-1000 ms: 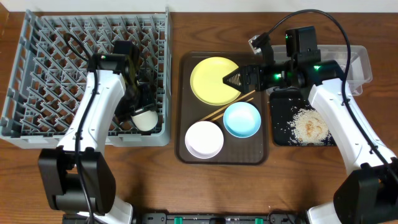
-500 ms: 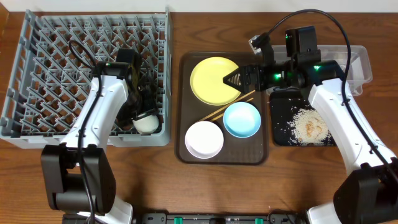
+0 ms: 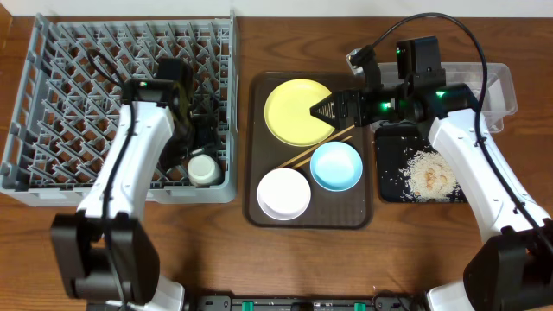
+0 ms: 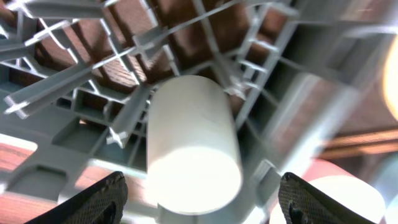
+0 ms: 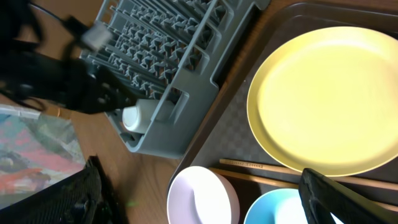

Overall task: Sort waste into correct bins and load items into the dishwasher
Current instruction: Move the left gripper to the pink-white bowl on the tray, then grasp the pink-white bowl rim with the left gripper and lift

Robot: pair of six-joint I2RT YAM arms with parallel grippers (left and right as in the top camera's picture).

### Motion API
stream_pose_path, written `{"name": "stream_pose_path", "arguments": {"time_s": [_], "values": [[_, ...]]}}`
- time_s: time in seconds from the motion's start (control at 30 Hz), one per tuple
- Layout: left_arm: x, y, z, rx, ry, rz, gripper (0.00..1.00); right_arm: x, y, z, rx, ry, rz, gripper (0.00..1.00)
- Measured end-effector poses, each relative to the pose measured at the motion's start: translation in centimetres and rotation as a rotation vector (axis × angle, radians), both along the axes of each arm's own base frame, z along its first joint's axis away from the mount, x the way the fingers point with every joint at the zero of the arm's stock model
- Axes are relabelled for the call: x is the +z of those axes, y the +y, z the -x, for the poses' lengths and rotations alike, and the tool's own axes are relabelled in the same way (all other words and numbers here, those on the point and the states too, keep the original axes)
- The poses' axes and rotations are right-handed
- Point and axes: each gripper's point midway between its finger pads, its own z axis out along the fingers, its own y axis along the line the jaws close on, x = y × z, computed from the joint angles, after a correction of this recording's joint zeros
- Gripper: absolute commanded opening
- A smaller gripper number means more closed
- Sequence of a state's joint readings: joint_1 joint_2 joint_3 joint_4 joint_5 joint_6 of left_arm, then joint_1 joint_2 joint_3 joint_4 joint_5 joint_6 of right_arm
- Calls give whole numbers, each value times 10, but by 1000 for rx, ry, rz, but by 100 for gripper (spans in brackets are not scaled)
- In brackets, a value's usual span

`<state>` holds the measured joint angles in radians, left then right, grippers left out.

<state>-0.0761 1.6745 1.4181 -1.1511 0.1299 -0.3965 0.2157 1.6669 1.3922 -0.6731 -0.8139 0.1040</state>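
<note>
On the wooden table (image 3: pixel 259 34), only the cup (image 3: pixel 204 169) lies in the rack (image 3: pixel 52 183), while the plate (image 3: pixel 294 108), white bowl (image 3: pixel 283 193), blue bowl (image 3: pixel 336 165) and chopsticks (image 3: pixel 315 149) wait on the brown tray (image 3: pixel 363 207), with the left gripper (image 4: pixel 205 196) and right gripper (image 5: pixel 205 199) both spread wide, empty.

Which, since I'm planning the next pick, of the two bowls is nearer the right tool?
The light blue bowl; it sits close by the right tool, while the white bowl lies farther off, nearer the dish rack.

Blurred rim, probably the white bowl (image 4: pixel 339 198), cut off below.
</note>
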Motion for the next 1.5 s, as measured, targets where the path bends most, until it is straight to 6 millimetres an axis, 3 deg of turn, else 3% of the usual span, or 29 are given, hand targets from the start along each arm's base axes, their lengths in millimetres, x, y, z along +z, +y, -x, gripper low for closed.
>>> {"name": "stream_pose_path", "arguments": {"time_s": [0.17,0.33,0.4,0.5,0.67,0.77,0.83,0.9,0.97,1.1,1.2,1.3,1.4,1.5], "values": [[66,-23,2,-91,-206,96,78,-3,-1,3,-1,21,10,99],[128,-46,28,-178,-400,158,78,-8,-1,3,-12,19,42,99],[139,-56,39,-201,-426,178,77,-9,2,3,-10,10,58,99],[140,-76,52,-253,-412,201,77,-11,8,5,-2,-1,79,99],[113,-108,67,-296,-312,185,76,-16,10,4,-24,2,117,91],[73,-114,72,-281,-199,118,75,-17,7,2,-49,10,126,91],[60,-114,72,-275,-165,96,75,-15,5,1,-57,6,127,98],[41,-114,66,-271,-126,53,75,-6,-1,1,-77,-12,128,99],[27,-113,60,-272,-99,19,75,14,-14,0,-121,-48,133,99],[7,-118,47,-294,-79,-9,74,81,-58,0,-276,-202,176,99],[-9,-122,41,-358,-59,-32,71,136,-100,13,-433,-358,218,99],[-27,-125,40,-436,-18,-53,68,171,-133,32,-562,-460,263,99],[-44,-129,38,-501,17,-67,65,183,-153,49,-651,-493,317,99],[-58,-130,37,-552,45,-77,62,177,-166,56,-699,-472,375,99]]}}
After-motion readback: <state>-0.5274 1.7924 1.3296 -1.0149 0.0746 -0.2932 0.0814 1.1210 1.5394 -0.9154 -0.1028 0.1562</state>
